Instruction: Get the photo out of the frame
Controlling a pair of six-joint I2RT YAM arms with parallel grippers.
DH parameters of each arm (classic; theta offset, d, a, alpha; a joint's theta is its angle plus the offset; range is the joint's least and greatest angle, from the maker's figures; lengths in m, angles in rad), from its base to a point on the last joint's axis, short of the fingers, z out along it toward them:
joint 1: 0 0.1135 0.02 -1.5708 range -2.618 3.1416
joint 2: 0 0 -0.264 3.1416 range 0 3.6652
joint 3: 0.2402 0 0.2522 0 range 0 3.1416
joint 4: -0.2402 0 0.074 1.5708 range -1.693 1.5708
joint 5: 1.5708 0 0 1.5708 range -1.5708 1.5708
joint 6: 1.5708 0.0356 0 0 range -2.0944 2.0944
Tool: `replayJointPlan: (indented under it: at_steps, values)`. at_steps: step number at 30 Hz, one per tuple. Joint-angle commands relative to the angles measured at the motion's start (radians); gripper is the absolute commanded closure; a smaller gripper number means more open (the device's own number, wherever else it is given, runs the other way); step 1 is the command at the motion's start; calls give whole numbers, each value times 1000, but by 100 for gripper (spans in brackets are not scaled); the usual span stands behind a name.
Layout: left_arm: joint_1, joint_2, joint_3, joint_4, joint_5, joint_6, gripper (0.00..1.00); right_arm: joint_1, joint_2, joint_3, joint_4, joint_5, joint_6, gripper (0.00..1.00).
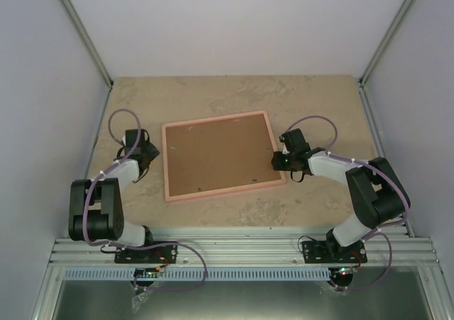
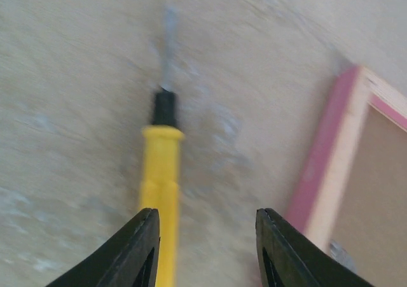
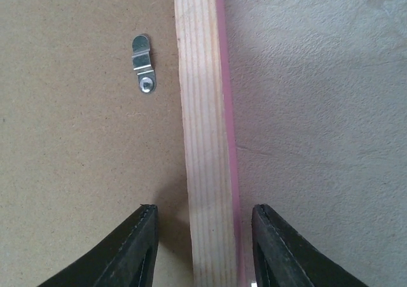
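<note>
Frame (image 3: 203, 140) rail: bare pale wood, visible grain, matt; outer edge painted pink.
Backing board (image 3: 76, 172): brown fibreboard, matt, finely fibrous.
Turn clip (image 3: 144, 63): bright metal.
Table (image 1: 319, 100): mottled beige, stone-look, matt.
Tool handle (image 2: 160, 179): yellow, probably plastic; view blurred.

The frame (image 1: 221, 157) has a pink rim, and close up its inner side is pale bare wood with fine straight grain. Its back (image 3: 76, 172) is a flat, faintly speckled brown. A small clip (image 3: 144, 63) on it is shiny silver. The table (image 1: 213, 96) is beige, mottled like stone with paler cloudy patches. The screwdriver (image 2: 160, 172) has a yellow handle and a black collar; its shaft looks grey, though it is too blurred to be sure. The left gripper (image 2: 206, 212) and right gripper (image 3: 204, 207) are black. The left arm (image 1: 119, 172) and right arm (image 1: 330, 165) are white and black, with purple cables (image 1: 318, 118).
</note>
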Motion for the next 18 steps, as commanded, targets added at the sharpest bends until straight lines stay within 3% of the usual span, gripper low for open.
replayJointPlan:
  at_steps: [1,10,18]
  values:
    - [-72,-34,-27,16,18,-20,55,0,-22,-23,20,-9,-15,57]
    - [-189,1,-35,7,43,-28,53,11,-74,-39,29,24,-18,40]
    - [-250,38,-37,23,79,-37,52,25,-73,-35,29,28,-20,32]
